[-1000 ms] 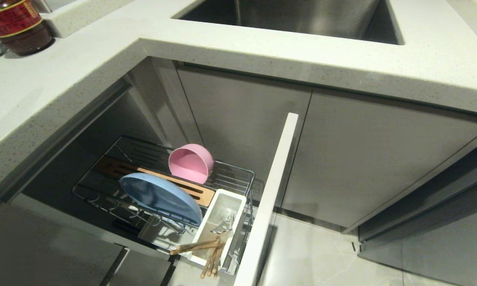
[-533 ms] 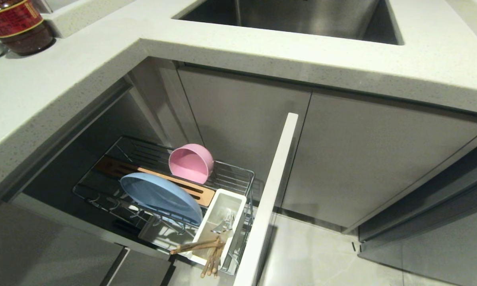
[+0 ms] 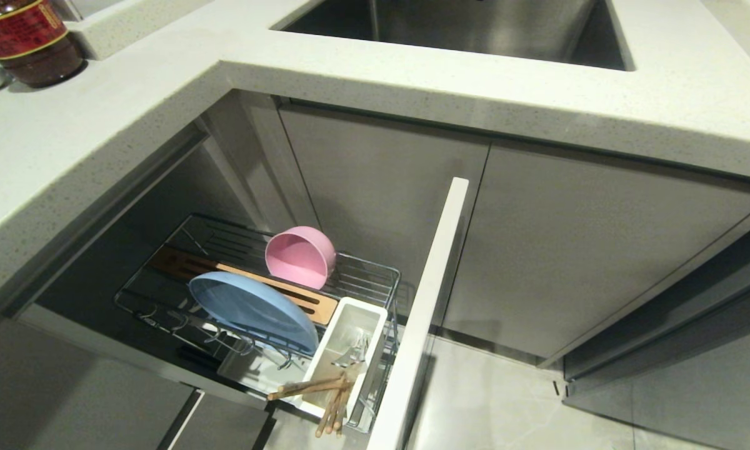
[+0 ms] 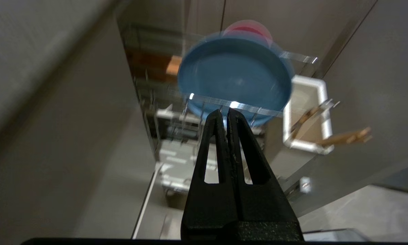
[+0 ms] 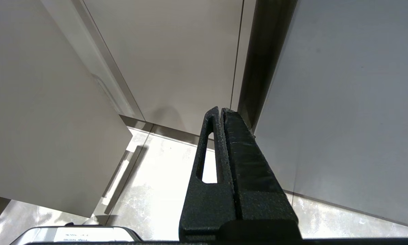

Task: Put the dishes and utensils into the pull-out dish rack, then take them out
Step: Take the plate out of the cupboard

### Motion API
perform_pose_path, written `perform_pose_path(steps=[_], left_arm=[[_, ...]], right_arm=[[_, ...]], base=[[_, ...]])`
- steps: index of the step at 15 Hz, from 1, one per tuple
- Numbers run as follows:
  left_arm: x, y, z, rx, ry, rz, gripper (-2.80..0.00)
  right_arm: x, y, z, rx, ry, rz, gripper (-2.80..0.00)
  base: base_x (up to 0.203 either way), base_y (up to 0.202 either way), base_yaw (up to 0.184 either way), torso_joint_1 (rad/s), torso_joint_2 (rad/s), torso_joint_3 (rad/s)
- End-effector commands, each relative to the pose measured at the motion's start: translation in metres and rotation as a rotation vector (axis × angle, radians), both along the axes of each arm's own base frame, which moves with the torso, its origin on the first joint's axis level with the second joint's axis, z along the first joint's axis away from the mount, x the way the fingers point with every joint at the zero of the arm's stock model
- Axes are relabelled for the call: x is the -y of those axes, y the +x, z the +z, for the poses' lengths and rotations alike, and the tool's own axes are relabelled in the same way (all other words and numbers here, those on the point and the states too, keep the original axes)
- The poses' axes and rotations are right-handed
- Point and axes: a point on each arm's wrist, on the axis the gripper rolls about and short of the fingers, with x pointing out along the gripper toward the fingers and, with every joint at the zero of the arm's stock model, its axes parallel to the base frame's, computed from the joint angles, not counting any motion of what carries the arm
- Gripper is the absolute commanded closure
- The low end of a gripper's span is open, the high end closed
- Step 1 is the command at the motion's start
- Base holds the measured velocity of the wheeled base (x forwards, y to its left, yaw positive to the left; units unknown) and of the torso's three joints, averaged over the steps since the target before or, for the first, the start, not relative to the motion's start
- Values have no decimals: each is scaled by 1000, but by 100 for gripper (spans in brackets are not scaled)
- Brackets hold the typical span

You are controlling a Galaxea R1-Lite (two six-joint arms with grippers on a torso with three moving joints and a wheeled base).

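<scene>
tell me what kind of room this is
Most likely a home kitchen. A steel sink is sunk into a pale stone countertop, grey cabinet doors run below it, and a pull-out dish rack holds a blue plate and a pink bowl.

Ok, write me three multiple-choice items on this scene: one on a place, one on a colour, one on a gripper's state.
1. Where do the slim wooden chopsticks stand?
A. in the steel sink
B. in the white rectangular utensil cup
C. on the countertop

2. What colour is the deep bowl lying on its side in the chrome wire pull-out rack?
A. pink
B. green
C. white

3. How does the left gripper stand?
A. shut on the flat round light-blue plate
B. wide open
C. shut, empty

Answers: 1 B, they lean out of the cup; 2 A, matte pink; 3 C, fingers are pressed together away from the plate.
</scene>
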Motion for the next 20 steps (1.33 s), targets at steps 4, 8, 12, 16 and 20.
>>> perform_pose_path(steps=[4, 8, 12, 16, 20], left_arm=[[-1, 22, -53, -45, 0, 70, 0], [-2, 23, -54, -58, -68, 74, 0], [-2, 23, -54, -61, -67, 80, 0], [-2, 23, -54, -63, -85, 81, 0], [-2, 23, -54, -60, -86, 84, 0]], right_arm=[[0, 2, -7, -24, 0, 1, 0], [0, 2, -7, -24, 0, 1, 0], [0, 2, -7, -24, 0, 1, 0], [0, 2, -7, -24, 0, 1, 0], [0, 2, -7, -24, 0, 1, 0]], base=[[0, 0, 0, 0, 0, 0], [0, 0, 0, 0, 0, 0], [0, 0, 0, 0, 0, 0], [0, 0, 0, 0, 0, 0], [0, 0, 0, 0, 0, 0]])
